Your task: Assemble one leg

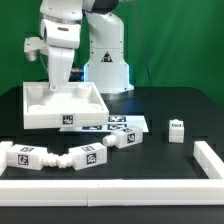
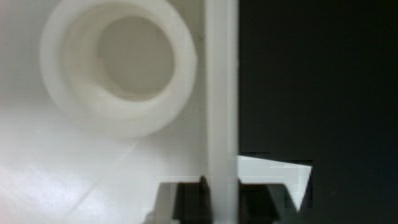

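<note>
The large white tray-like tabletop panel (image 1: 90, 98) is held up over the back left of the black table. My gripper (image 1: 55, 88) reaches down onto its back wall, toward the exterior view's left. In the wrist view my gripper (image 2: 221, 192) has one dark finger (image 2: 185, 200) on each side of the thin upright wall (image 2: 221, 90) and is shut on it. A round screw socket (image 2: 125, 60) shows on the panel's inner face. Several short white tagged legs lie loose in front: one (image 1: 22, 157), another (image 1: 85, 156), a third (image 1: 125, 139), and one stands alone (image 1: 177, 130).
The marker board (image 1: 128, 123) lies flat partly beneath the panel. A white rail (image 1: 120, 186) runs along the table's front and turns up the exterior view's right side (image 1: 211, 158). The robot base (image 1: 105, 60) stands behind the panel.
</note>
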Robot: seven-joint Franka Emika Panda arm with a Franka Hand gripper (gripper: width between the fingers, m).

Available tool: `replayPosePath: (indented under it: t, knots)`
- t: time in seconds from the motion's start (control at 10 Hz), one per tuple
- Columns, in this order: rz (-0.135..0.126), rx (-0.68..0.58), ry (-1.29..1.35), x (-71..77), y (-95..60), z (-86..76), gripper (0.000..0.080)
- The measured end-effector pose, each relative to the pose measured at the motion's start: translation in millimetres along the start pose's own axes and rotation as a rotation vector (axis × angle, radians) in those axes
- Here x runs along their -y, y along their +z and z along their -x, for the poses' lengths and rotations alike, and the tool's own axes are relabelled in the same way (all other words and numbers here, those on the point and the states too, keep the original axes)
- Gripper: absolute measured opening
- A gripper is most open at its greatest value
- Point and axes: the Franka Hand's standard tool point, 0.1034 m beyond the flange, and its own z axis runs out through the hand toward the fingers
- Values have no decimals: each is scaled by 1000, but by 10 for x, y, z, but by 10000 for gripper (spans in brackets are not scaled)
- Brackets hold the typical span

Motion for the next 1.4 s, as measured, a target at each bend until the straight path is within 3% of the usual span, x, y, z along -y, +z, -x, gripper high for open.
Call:
replayPosePath:
  t: [0.1,0.2,0.4,0.5,1.0,1.1,1.4]
  knots:
    - [65,-49,13,-170,-188,-75,57]
    - [58,-58,51,-361,-340,-180,57]
    - [-41,-44,65,-872,-561,-440,57]
    - [-34,-48,27,-1051,-555,-460,57]
    - [-46,-52,49,-994,-481,-462,57]
    - [-29,-51,69,-1038,-469,-541,57]
    - [-47,-43,162,-1337,-324,-845,57]
